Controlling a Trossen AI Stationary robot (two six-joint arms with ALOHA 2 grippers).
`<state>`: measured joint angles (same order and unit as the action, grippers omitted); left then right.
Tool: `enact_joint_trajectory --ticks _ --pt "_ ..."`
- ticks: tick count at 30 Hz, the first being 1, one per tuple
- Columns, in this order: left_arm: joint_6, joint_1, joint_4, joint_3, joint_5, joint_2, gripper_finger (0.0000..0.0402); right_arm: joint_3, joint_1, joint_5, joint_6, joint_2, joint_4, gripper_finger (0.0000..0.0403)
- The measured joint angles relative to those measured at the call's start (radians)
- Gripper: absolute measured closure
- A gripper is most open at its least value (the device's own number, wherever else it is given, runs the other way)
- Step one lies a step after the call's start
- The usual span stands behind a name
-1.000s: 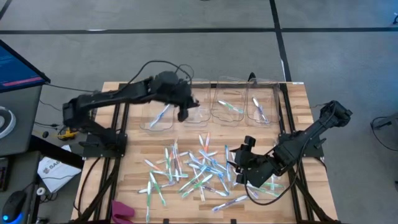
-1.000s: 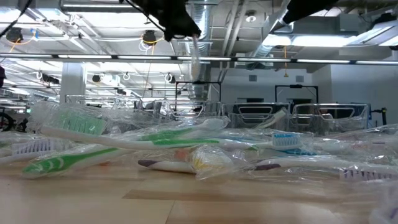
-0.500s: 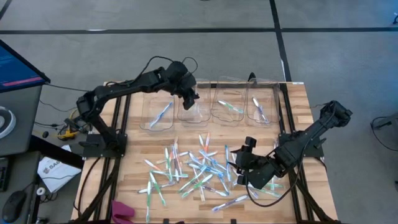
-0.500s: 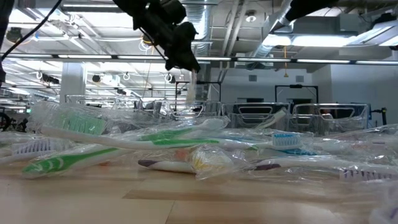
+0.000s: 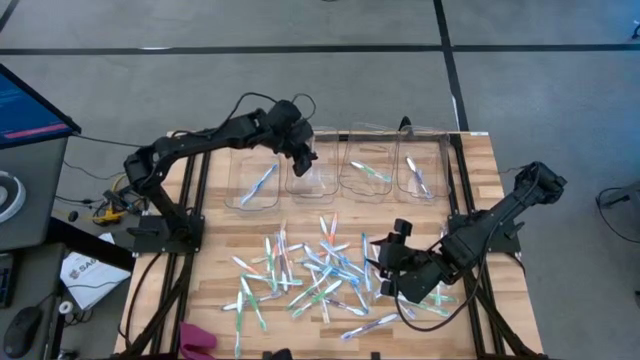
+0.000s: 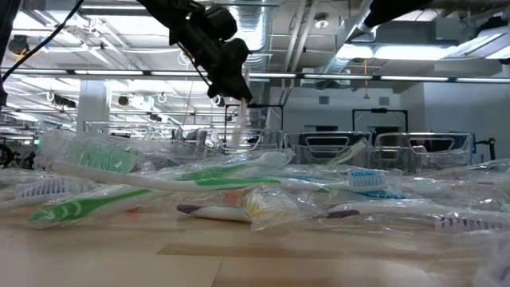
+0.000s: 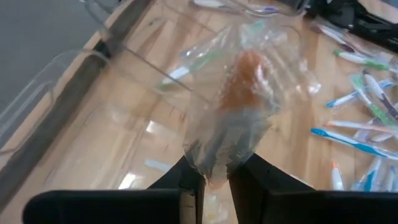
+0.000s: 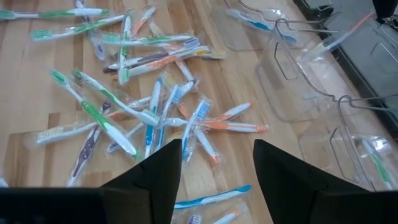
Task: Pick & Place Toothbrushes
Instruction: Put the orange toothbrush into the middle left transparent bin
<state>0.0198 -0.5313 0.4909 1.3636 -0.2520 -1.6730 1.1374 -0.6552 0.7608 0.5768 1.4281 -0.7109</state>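
Note:
Many wrapped toothbrushes (image 5: 310,275) lie in a loose pile on the middle of the wooden table; the right wrist view shows them too (image 8: 143,112). My left gripper (image 5: 305,160) is over the second clear bin (image 5: 312,182) from the left in the far row, shut on an orange toothbrush (image 7: 245,81) in a clear wrapper. My right gripper (image 5: 383,272) hovers open above the pile's right side (image 8: 217,155), with nothing between its fingers. My left gripper pinches one end of the wrapped toothbrush (image 7: 217,158) between its two fingers, wrapper and all. The fingers slant down from the table's left and near side. The toothbrush sticks out beyond the fingertips and hangs (image 6: 237,119) clear above the bin.
Four clear bins stand in a row at the far side; the first (image 5: 255,185) holds a blue toothbrush, and the third (image 5: 365,172) and fourth (image 5: 420,172) hold one each. A pink thing (image 5: 198,340) lies at the near left corner.
My left gripper has carried the orange toothbrush toward the table's far edge and a little right, and has sunk lower over the second bin, staying shut on it. The toothbrush hangs lower than before. The right arm has kept still.

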Motion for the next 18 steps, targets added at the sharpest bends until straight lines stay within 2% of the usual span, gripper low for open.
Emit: enact_joint_trajectory --ticks 18 --pt "0.001 -0.005 -0.022 -0.019 0.001 0.000 0.0331 0.000 0.000 0.000 0.000 0.000 0.000 0.0219"
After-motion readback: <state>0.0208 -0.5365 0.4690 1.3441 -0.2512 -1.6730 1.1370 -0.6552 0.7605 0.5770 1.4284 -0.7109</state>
